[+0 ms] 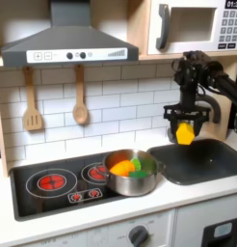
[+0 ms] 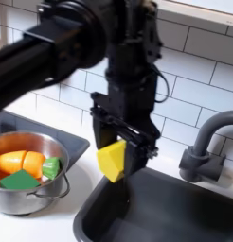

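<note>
Yellow block (image 2: pixel 112 159) tilted, airborne, clamped in gripper (image 2: pixel 116 157) jaws above sink's (image 2: pixel 175 213) left end.
</note>
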Robot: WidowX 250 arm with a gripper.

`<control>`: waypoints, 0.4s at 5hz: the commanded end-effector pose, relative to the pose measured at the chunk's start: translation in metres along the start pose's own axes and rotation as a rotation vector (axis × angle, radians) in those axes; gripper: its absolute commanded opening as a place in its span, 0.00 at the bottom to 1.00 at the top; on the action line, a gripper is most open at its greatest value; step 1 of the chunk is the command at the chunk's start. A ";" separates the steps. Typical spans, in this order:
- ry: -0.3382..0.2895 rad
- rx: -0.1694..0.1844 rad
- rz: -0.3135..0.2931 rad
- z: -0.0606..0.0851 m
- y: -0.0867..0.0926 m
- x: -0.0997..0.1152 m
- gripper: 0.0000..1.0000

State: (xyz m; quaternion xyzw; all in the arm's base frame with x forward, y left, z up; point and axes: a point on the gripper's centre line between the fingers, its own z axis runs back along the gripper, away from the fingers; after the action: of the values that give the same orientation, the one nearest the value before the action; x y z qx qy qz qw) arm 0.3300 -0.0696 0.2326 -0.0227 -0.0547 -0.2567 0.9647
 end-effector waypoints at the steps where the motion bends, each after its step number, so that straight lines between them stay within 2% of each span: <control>1: 0.075 0.006 -0.086 -0.004 -0.010 0.024 0.00; 2: 0.154 0.047 -0.142 -0.005 -0.006 0.040 0.00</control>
State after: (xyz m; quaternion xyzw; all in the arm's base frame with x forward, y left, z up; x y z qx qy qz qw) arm 0.3638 -0.0939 0.2269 0.0125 0.0146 -0.3161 0.9485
